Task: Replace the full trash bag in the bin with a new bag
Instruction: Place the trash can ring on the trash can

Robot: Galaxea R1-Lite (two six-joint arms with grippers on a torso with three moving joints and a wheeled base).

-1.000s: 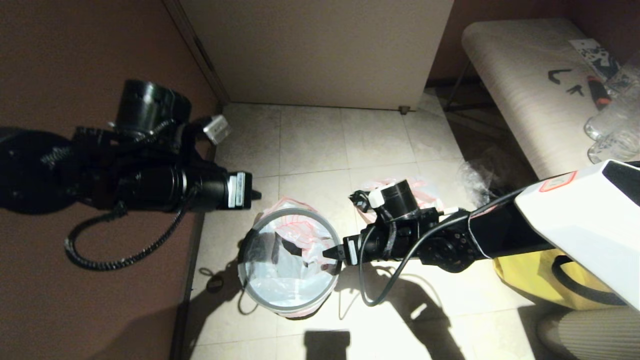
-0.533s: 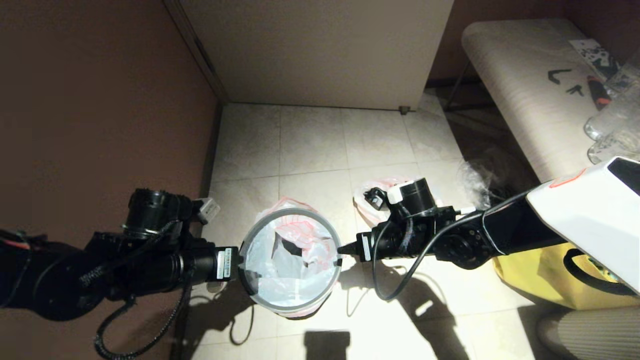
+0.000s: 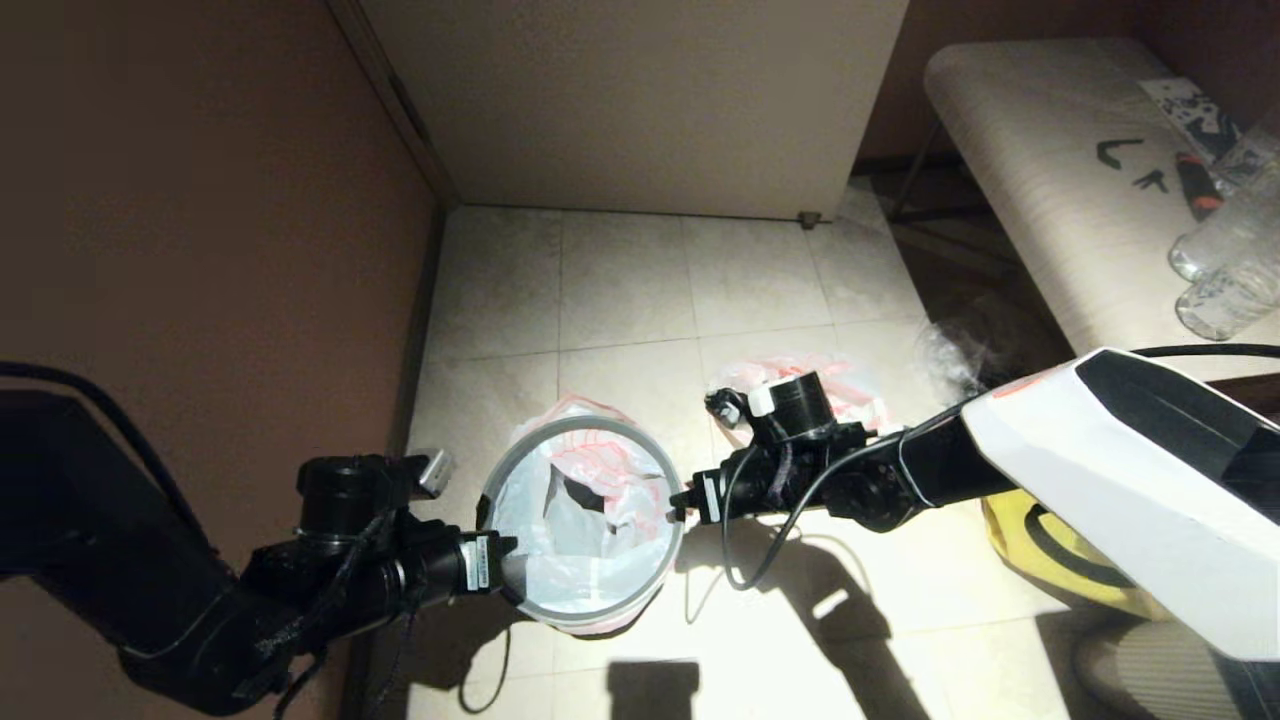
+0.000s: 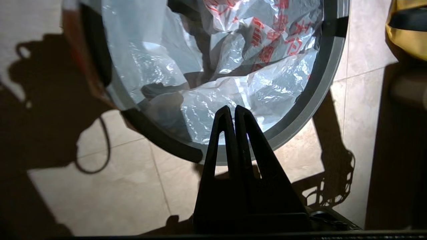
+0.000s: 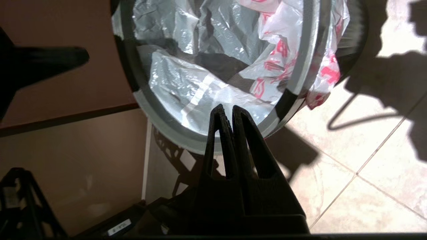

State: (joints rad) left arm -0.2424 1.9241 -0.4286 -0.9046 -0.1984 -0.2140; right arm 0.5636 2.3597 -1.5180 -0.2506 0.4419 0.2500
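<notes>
The black bin [image 5: 354, 40] stands on the tiled floor with its grey ring [image 3: 560, 610] seated on top. The new bag [image 3: 600, 500], white with red lettering, lines it, and its edge spills over the far side of the rim. My left gripper [image 3: 510, 575] is shut with nothing in it, tips over the ring's near-left edge [image 4: 300, 110]. At the ring's right edge [image 5: 166, 123], my right gripper [image 3: 680, 497] is likewise shut on nothing. The full trash bag [image 3: 855, 385] lies on the floor behind the right wrist, partly hidden by it.
A brown wall [image 3: 200, 250] runs close along the left of the bin. A beige door [image 3: 640, 100] closes the back. At the right are a striped bench [image 3: 1050, 180] with clear bottles [image 3: 1220, 270], crumpled clear wrap [image 3: 950, 350] and a yellow tote [image 3: 1040, 565].
My left arm has swung down from high by the wall to the ring's near-left edge. The right gripper drew back a little, then returned to the ring's right edge.
</notes>
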